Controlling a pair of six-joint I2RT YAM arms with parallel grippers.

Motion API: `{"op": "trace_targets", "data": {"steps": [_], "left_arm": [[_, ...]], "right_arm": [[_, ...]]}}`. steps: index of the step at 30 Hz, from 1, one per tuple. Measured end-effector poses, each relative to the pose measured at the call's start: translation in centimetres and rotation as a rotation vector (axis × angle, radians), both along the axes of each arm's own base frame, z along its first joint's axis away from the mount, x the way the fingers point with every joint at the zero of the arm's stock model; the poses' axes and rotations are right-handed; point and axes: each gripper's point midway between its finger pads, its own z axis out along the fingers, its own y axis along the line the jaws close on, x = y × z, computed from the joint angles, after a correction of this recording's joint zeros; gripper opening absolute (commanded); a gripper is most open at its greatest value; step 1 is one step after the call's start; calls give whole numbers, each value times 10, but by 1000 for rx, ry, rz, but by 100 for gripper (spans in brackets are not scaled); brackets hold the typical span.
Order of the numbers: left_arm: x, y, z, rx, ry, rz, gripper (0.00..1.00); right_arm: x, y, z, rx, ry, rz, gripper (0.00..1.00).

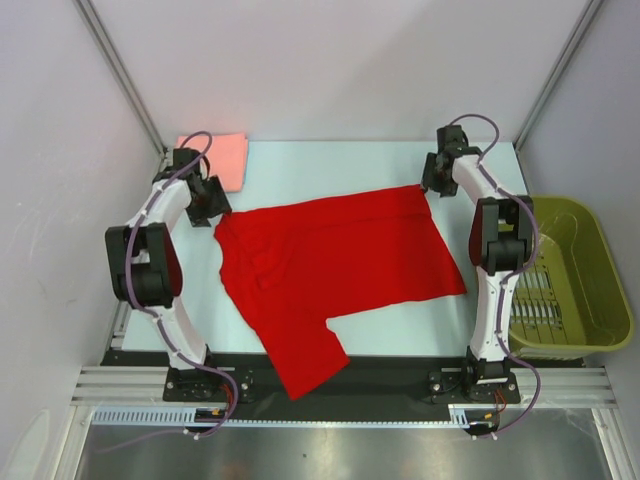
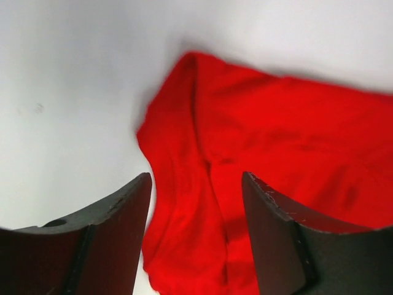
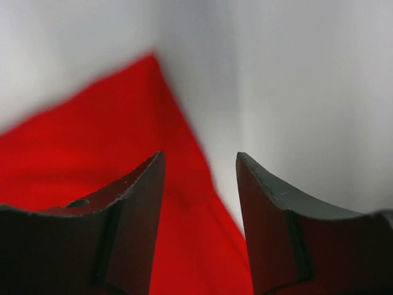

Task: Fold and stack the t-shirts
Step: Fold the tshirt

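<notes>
The red t-shirt (image 1: 340, 255) covers the middle of the table (image 1: 330, 165), roughly flat but rumpled along its left side. One sleeve trails over the near edge, so most of its folding looks undone. The salmon-pink t-shirt (image 1: 222, 158) sits as a small folded square at the far left corner, apparently finished, with nothing stacked on it. The left gripper (image 2: 196, 178) and right gripper (image 3: 199, 157) hover at the red shirt's far corners, jaws apart and holding nothing.
</notes>
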Motion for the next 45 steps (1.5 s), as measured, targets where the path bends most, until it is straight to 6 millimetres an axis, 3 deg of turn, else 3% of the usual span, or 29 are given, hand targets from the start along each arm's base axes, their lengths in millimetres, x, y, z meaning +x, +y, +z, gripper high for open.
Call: {"op": "trace_targets", "data": {"steps": [5, 9, 13, 16, 21, 25, 29, 30, 34, 40, 45], "left_arm": [[-25, -37, 14, -84, -22, -74, 62], [-50, -60, -4, -141, 37, -124, 57], [-76, -69, -26, -179, 116, -128, 49], [-80, -77, -25, -190, 123, -141, 52], [-89, -111, -1, -186, 77, -237, 56], [-111, -138, 15, -182, 52, -327, 54], [-144, -131, 10, -170, 90, -327, 61], [-152, -128, 8, -162, 107, -321, 69], [-167, -122, 1, -151, 145, -312, 74], [-177, -122, -15, -156, 180, -309, 56], [-179, -126, -24, -187, 178, -311, 50]], "right_arm": [[-55, 34, 10, 5, 64, 67, 54], [-88, 56, 13, 13, 91, 122, 54], [-125, 54, -10, 6, 174, 128, 53], [-148, 48, -32, -7, 245, 128, 53], [-159, 36, -43, -35, 281, 107, 51], [-158, 35, -43, -38, 271, 103, 54], [-160, 36, -36, -92, 254, 110, 64], [-160, 39, -31, -101, 243, 115, 70], [-165, 81, -6, -90, 179, 214, 83], [-187, 171, 43, 33, 47, 422, 82], [-201, 210, 59, 151, 10, 495, 79]]}}
